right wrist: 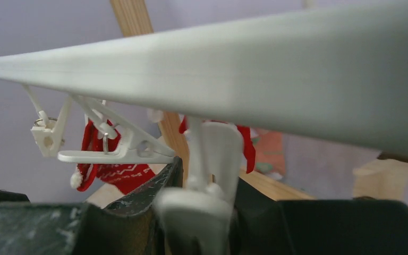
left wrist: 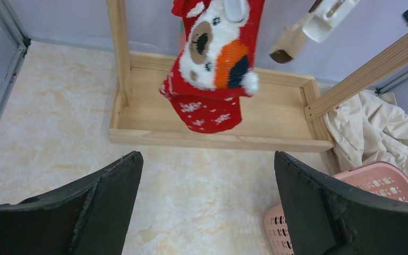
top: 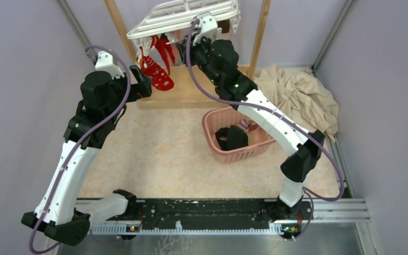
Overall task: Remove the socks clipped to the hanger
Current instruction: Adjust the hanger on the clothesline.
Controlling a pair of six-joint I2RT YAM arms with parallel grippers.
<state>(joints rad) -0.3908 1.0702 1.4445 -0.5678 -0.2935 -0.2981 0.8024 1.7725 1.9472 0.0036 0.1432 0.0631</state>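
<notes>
The white hanger (top: pixel 186 16) hangs at the top between the wooden posts. Red socks with white pattern (top: pixel 156 66) are clipped under its left end. They hang in front of my left gripper (left wrist: pixel 207 180), which is open and empty below and before the red sock (left wrist: pixel 212 69). A beige-and-brown sock (left wrist: pixel 289 42) hangs from a clip at the upper right. My right gripper (top: pixel 199 45) is up under the hanger bar (right wrist: pixel 244 69), shut on a white dangling clip (right wrist: pixel 212 159). A red sock (right wrist: pixel 111 170) and a blurred pink sock (right wrist: pixel 268 151) hang behind.
A pink lattice basket (top: pixel 212 125) with black socks (top: pixel 232 138) stands right of centre, under the right arm. A beige cloth (top: pixel 300 95) lies at the back right. The wooden frame's base tray (top: pixel 191 95) and posts (top: pixel 118 24) stand under the hanger.
</notes>
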